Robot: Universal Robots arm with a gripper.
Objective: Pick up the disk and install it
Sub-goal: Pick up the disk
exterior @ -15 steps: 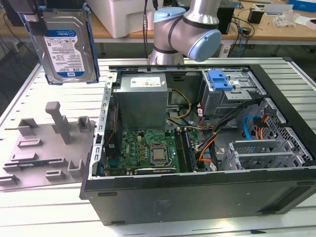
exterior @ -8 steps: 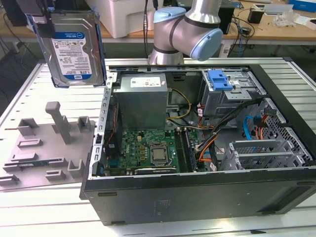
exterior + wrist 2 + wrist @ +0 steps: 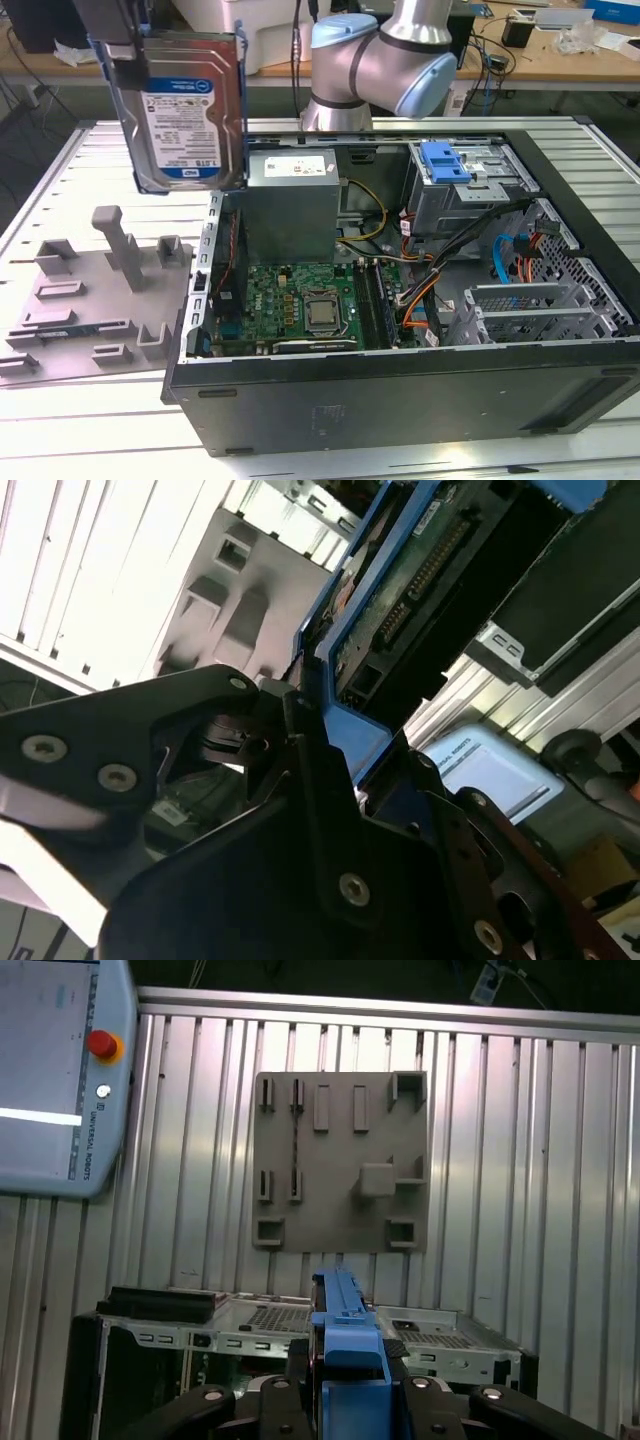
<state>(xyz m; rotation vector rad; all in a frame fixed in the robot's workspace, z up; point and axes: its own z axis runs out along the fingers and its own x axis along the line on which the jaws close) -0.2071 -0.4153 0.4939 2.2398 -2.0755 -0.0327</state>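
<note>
The disk (image 3: 180, 110), silver with a white-and-blue label and a blue plastic frame, hangs upright in the air at the exterior view's upper left. It is above the gap between the grey fixture plate and the open computer case. My gripper (image 3: 122, 45) is shut on its top edge. In the second wrist view the black fingers (image 3: 300, 740) clamp the blue frame, and the disk's (image 3: 420, 570) green circuit side shows beyond them. In the first wrist view the disk's blue edge (image 3: 345, 1320) stands out from the gripper (image 3: 345, 1365).
The open computer case (image 3: 400, 400) lies on the slatted table with motherboard, cables, a grey power-supply box (image 3: 290, 190) and a silver drive cage with blue latch (image 3: 450, 170). A grey fixture plate (image 3: 90, 290) lies at the exterior view's left. A teach pendant (image 3: 55, 1080) rests on the table.
</note>
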